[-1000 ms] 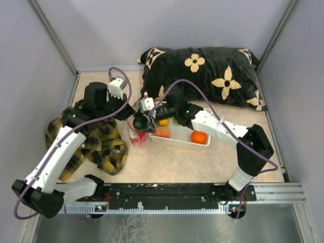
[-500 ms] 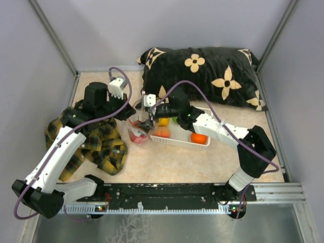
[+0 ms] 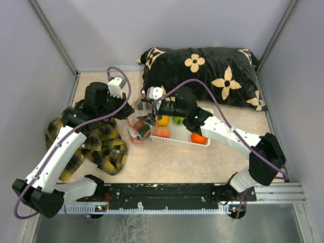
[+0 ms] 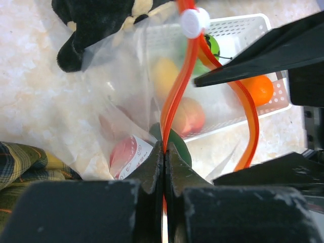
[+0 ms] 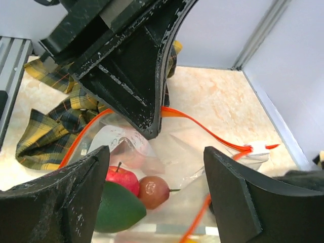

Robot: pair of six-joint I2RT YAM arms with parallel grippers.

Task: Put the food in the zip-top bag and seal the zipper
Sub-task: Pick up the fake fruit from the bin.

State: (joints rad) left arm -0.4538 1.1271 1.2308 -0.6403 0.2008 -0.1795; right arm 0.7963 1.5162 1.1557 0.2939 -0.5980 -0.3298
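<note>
Change noted: a second ago the right tool [image 5: 155,154] was carrying the dark green fruit [image 5: 119,208] down into the mouth of the zip-top bag [image 3: 135,115]. It has now let go and risen, its fingers spread wide and empty above the opening. That fruit now lies inside the bag, touching the red apple [image 5: 121,179], with the brown fruit [image 5: 153,188] just beside them. So three of seven look bagged. Four are left in the white lattice basket [image 3: 178,143], right of the bag in the top view: yellow fruit [image 3: 163,121], striped green fruit [image 3: 177,120], peach fruit [image 3: 162,132] and orange fruit [image 3: 198,137]. Judgement: loading is a bit under half done, and sealing has not begun. The left tool [image 4: 164,158] is clenched on one lip of the zipper [image 4: 174,101] and holds the mouth up. The bag sits on the counter [image 3: 177,164], centre-left in the top view, between the plaid cloth [image 3: 101,144] and the basket, touching the basket's left end. It is clear and crinkled. The two red-orange zipper tracks bow apart, and a white slider [image 4: 195,20] sits at their far end, so the mouth is wide open. The film slumps around the fruit at the bottom.
</note>
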